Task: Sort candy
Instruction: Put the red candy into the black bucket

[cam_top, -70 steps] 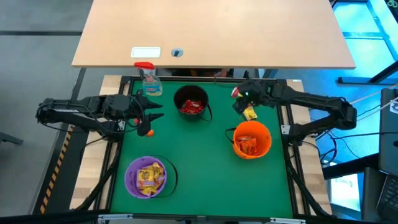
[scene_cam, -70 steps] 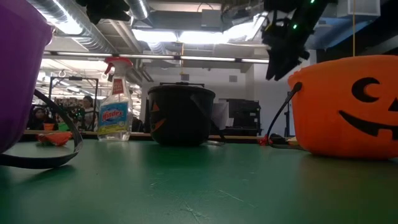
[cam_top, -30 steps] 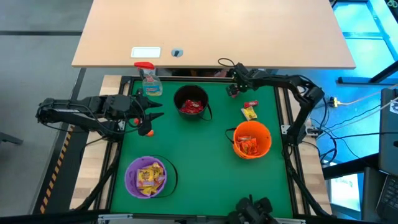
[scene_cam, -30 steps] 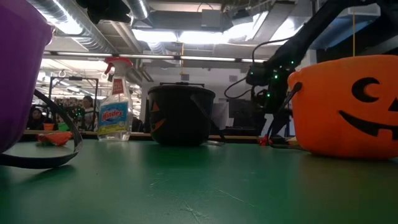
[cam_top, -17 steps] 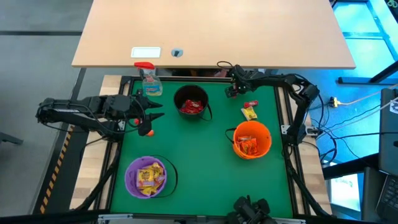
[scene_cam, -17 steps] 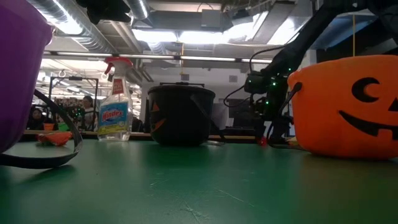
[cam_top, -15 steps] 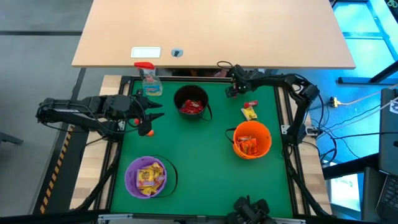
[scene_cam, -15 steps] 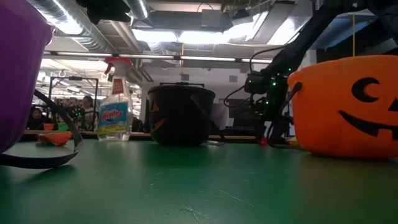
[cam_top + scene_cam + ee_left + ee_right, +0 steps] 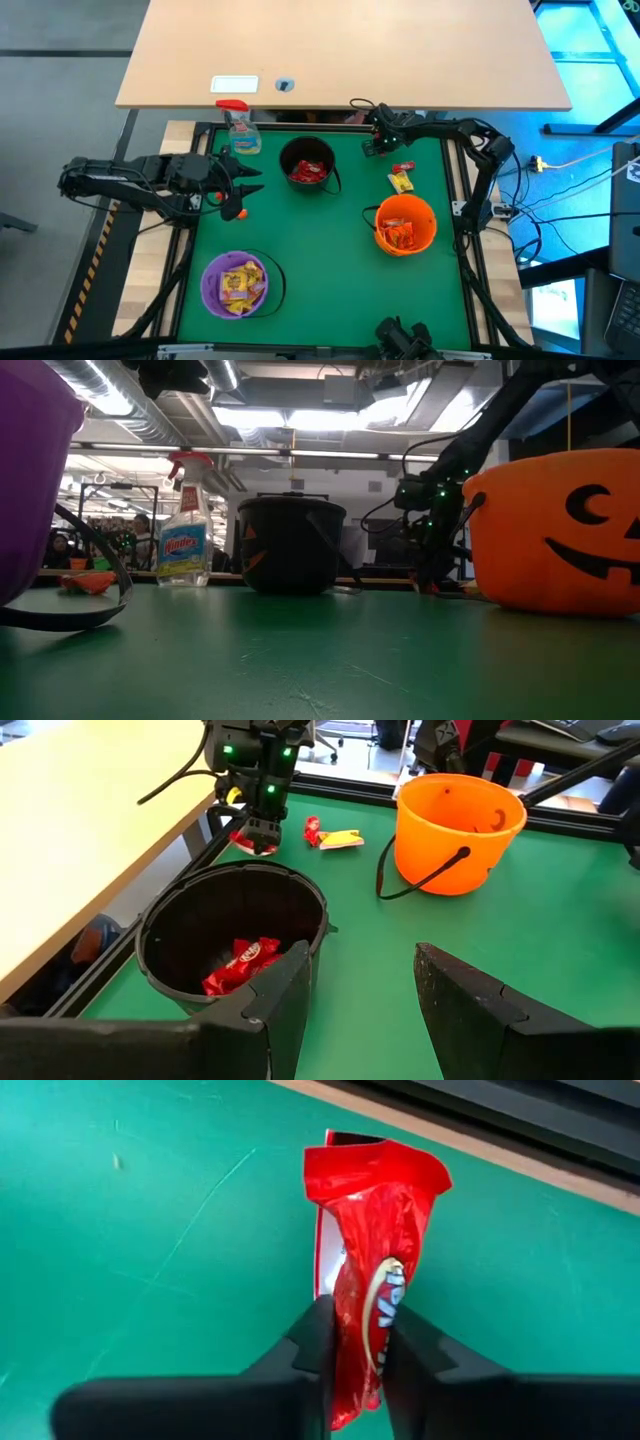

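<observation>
Item: red candy packet (image 9: 368,1315), pinched between the two fingers of my right gripper (image 9: 352,1342) at the table's far edge, upper centre-right of the high view (image 9: 377,147). In the right wrist view the fingers close on its lower half, and the crimped upper end stands free above them over the green mat (image 9: 120,1230).

Handling, as I judge it: very light, a thin glossy film over a firm wafer bar, fairly stiff inside. The wrapper crumples where I squeeze it and looks slippery, so the grip belongs across the flat body, not on the loose crimped end, which could tear or slide out.

Other stock: a small red packet (image 9: 403,167) and a yellow packet (image 9: 400,181) lie on the mat, touching or nearly so, between my right gripper and the orange bucket (image 9: 404,224). Red packets sit in the black bucket (image 9: 308,166), yellow ones in the purple bucket (image 9: 238,284), orange-red ones in the orange bucket.

Destination, by colour: the black bucket, left of my right gripper in the high view.

My left gripper (image 9: 244,186) hangs spread and empty at the mat's left edge, below the spray bottle (image 9: 240,124).
</observation>
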Robot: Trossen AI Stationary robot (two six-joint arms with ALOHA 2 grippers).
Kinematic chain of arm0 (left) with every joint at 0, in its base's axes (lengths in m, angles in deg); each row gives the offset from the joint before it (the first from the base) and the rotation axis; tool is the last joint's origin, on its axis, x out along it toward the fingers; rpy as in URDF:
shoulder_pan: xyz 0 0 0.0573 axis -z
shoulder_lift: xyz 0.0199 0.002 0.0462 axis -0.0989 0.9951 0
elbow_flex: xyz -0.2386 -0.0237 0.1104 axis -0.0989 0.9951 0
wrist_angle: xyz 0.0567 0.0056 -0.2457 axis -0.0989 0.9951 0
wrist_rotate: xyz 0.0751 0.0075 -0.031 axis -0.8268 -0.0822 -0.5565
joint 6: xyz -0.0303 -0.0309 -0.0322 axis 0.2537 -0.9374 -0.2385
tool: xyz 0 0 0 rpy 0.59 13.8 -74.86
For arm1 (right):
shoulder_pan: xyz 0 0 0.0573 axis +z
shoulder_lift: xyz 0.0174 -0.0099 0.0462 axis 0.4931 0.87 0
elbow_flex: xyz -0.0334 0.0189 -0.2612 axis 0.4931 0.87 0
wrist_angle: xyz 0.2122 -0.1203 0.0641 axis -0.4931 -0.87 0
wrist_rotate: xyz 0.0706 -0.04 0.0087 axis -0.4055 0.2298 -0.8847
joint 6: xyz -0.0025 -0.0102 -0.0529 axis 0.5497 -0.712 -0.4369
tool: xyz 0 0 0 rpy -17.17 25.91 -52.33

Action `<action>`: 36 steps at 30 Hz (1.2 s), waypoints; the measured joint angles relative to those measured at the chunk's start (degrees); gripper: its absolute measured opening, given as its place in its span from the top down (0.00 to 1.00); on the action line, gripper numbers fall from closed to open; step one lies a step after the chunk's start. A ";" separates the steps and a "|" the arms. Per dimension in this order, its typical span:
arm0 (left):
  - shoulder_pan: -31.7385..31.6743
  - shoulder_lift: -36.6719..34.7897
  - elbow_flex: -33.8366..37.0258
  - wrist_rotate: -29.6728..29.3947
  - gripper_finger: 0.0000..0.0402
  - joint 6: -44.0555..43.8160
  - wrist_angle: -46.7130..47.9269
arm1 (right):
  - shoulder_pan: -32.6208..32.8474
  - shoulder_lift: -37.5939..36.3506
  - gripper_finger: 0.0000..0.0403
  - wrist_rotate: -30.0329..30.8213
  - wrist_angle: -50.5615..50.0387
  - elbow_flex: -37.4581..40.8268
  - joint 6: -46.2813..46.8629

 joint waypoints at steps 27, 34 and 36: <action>-0.06 0.00 0.00 1.05 0.58 -1.51 -0.26 | 9.05 -16.16 0.89 -12.43 4.76 0.24 2.06; -0.06 0.00 0.00 1.03 0.58 -1.53 -0.53 | 15.93 -16.24 0.89 -17.42 21.37 0.22 3.81; -0.06 0.00 0.00 1.01 0.58 -1.53 -0.55 | 17.43 -16.24 0.89 -17.71 24.35 0.03 3.84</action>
